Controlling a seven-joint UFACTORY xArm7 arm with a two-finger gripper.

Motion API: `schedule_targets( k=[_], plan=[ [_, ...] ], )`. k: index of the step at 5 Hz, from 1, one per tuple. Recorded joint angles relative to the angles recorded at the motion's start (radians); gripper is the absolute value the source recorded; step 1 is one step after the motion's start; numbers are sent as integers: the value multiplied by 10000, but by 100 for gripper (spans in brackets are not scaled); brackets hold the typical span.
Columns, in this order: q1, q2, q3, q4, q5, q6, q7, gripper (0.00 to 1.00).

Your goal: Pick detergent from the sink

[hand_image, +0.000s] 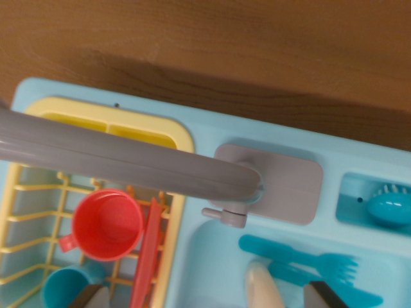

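Jaws (205, 298) spread wide, gripping nothing, over light-blue sink (212, 256) on brown wood worktop (205, 45); cream detergent (266, 289) sits well below the fingertips, nearer the wrist view's right one, teal fork (302, 256) just beyond it.

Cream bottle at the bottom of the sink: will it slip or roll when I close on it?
Probably slippery: the bottle looks smooth, rounded, glossy plastic. It may roll or slide sideways, since it seems to lie on its side in the sink beside the fork. Likely light, toy-like. The tool fingers are still well above it.
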Motion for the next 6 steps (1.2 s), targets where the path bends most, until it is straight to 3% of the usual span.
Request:
schedule_targets(
  k=[1, 2, 3, 4, 5, 6],
  plan=[
    [0, 0, 0, 0, 0, 0, 0, 0],
    [-38, 66, -50, -395, 54, -468, -281, 0],
    [-38, 66, -50, -395, 54, -468, -281, 0],
    [-75, 129, -98, -775, 106, -918, -552, 0],
    [-75, 129, -98, -775, 106, -918, -552, 0],
    [-114, 196, -148, -1175, 161, -1390, -836, 0]
  ],
)
